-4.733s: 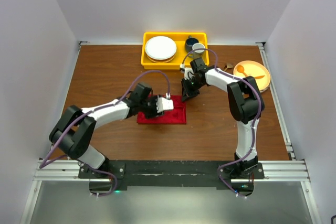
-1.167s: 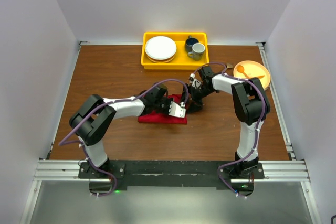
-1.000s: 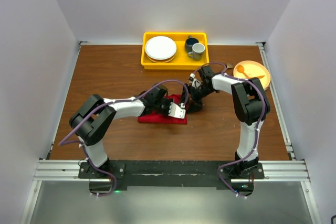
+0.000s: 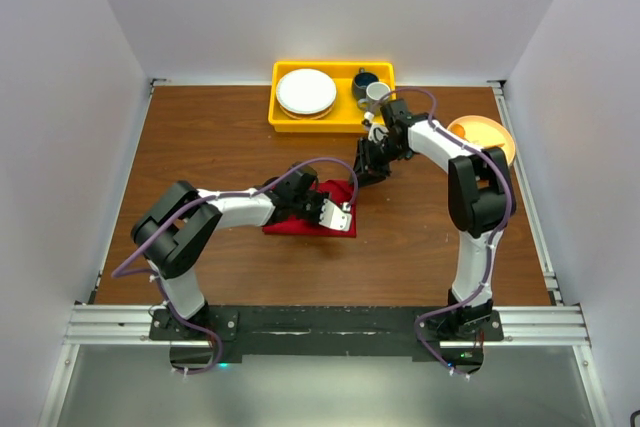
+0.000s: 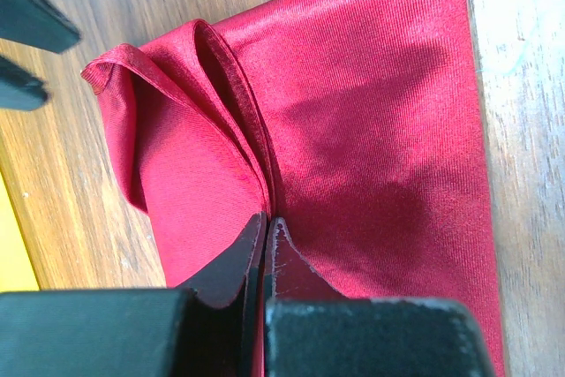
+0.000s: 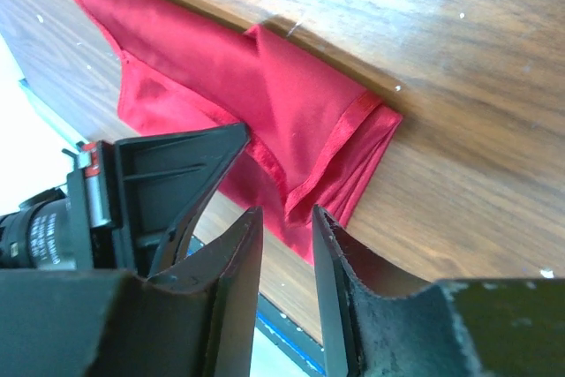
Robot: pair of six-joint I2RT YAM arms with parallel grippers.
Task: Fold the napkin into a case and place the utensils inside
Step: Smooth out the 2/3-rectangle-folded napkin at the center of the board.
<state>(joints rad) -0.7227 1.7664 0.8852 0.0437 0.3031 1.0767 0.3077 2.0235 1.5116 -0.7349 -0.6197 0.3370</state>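
Note:
The red napkin (image 4: pixel 298 227) lies folded on the wooden table; its layered corner (image 6: pixel 353 130) and raised pleats (image 5: pixel 221 112) show in the wrist views. My left gripper (image 4: pixel 340 215) rests on the cloth's right part. Its jaws (image 5: pixel 267 218) are shut, with the pleats running into the tips. My right gripper (image 4: pixel 360 172) hovers just beyond the napkin's far right corner. Its fingers (image 6: pixel 287 218) stand a narrow gap apart, with nothing between them. The cloth's hem shows past the tips. I cannot make out the utensils.
A yellow tray (image 4: pixel 333 125) at the back holds a white plate (image 4: pixel 306 92) and two mugs (image 4: pixel 372 93). An orange plate (image 4: pixel 495 137) sits at the right, partly behind my right arm. The left gripper's body (image 6: pixel 168 183) is close beside my right fingers.
My right gripper has pulled back from the napkin's right edge toward the tray, and its jaws have widened. The left gripper has moved right and down and shut on the cloth.

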